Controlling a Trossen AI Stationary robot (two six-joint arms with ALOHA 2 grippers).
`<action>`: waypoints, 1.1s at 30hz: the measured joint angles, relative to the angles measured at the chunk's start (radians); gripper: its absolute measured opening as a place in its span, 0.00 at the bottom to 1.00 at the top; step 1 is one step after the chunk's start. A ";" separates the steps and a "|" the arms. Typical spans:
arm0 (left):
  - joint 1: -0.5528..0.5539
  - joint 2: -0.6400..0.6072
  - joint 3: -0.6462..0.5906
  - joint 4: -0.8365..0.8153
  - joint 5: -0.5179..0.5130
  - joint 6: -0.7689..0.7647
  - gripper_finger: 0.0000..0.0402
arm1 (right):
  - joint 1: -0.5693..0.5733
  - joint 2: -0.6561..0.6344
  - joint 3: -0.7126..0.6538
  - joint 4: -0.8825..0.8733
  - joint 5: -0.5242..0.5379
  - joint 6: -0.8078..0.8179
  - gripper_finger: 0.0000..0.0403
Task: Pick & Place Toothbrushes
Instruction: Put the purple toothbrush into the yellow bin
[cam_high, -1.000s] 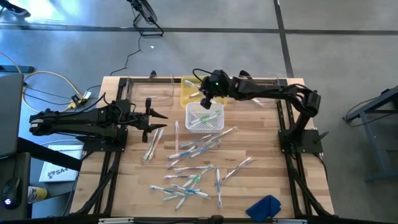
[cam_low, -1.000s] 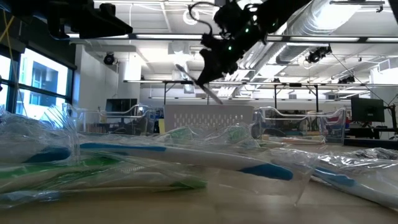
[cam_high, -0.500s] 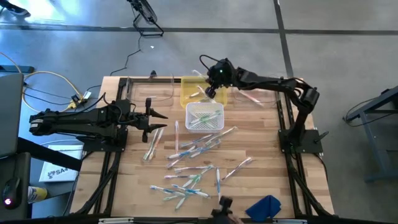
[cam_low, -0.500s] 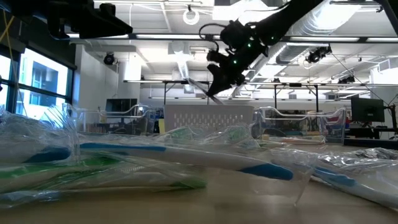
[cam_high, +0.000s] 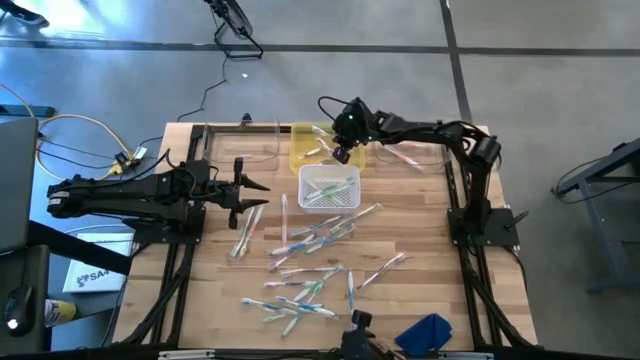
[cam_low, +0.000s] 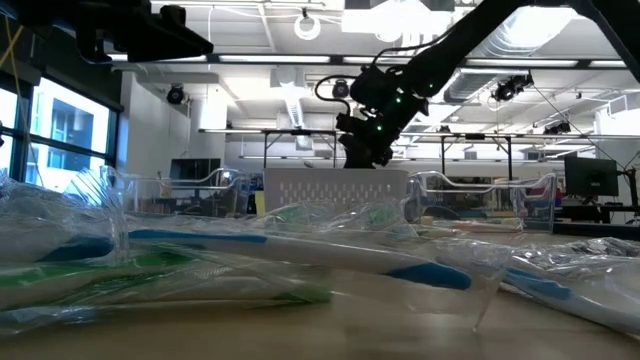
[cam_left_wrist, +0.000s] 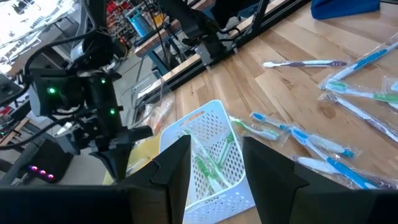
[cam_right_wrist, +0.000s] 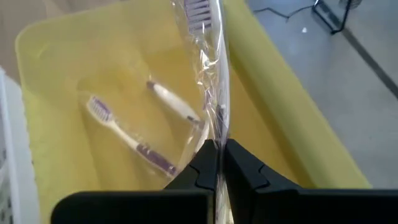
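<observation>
Toothbrushes (cam_high: 310, 262), most in clear wrap, lie scattered on the wooden table (cam_high: 420, 290), w/ a blue cloth (cam_high: 428, 331) at the near edge. None of the scatter is near the right jaws.

Left gripper (cam_high: 262, 196) hovers just beyond the scatter, jaws parted w/ nothing btwn them; its wrist view shows the two dark fingers (cam_left_wrist: 171, 168) apart. A couple of wrapped brushes lie on the table just under and beside those tips.

Ahead of the left jaws, toward table centre, sits a white basket (cam_high: 329, 188) w/ a few green-accented brushes inside.

Right gripper (cam_high: 341, 154) is farther back, over the yellow bin (cam_high: 300, 150) just behind the white basket. Jaws pinched tight on one wrapped toothbrush (cam_right_wrist: 211, 68): the wrapped shaft runs out from btwn the fingertips, bristle end away from the jaws, over the bin. Below the jaws, two brushes (cam_right_wrist: 134, 140) rest on the bin floor. Low view shows this gripper (cam_low: 366, 152) right above the basket's top edge.
</observation>
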 joint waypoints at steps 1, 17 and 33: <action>0.000 0.000 0.000 0.000 0.000 0.000 0.35 | 0.000 0.005 0.000 0.002 -0.006 -0.005 0.01; 0.000 0.000 0.000 -0.003 0.000 0.000 0.35 | -0.023 0.013 0.000 -0.127 -0.032 -0.025 0.01; 0.000 0.000 0.000 -0.037 0.000 -0.004 0.35 | -0.012 0.013 0.000 -0.003 -0.069 -0.026 0.22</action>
